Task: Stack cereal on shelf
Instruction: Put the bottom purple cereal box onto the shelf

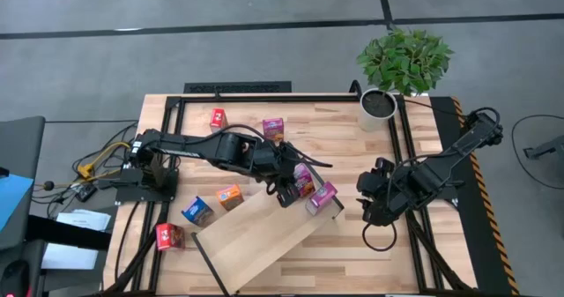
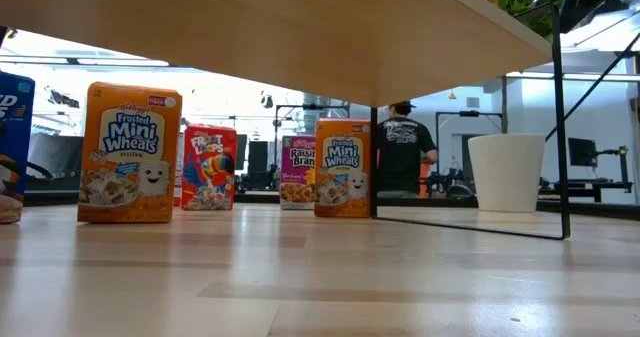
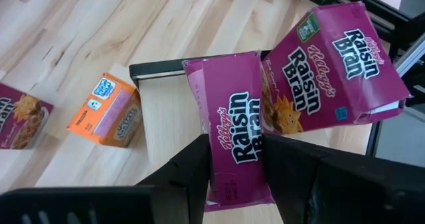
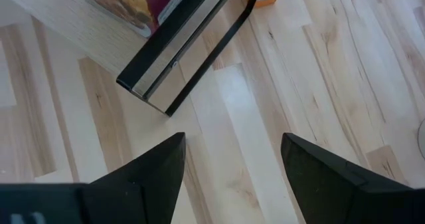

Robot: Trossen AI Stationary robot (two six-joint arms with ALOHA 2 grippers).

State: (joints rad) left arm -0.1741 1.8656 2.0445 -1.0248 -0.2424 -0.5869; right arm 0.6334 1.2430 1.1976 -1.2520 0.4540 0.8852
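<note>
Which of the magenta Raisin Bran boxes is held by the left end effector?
The Raisin Bran box clamped between the left end effector's fingers; the other Raisin Bran box lies free beside it on the shelf.

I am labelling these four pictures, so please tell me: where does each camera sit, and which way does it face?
High: overhead, looking down; both arms, shelf, plant.
Low: at table height, facing the room under the shelf; cereal boxes, no arm.
Left wrist: on the left arm; left gripper clamps a Raisin Bran box over the shelf.
Right wrist: on the right arm; open right gripper above bare tabletop.
Shared: the high view also shows that held box.
</note>
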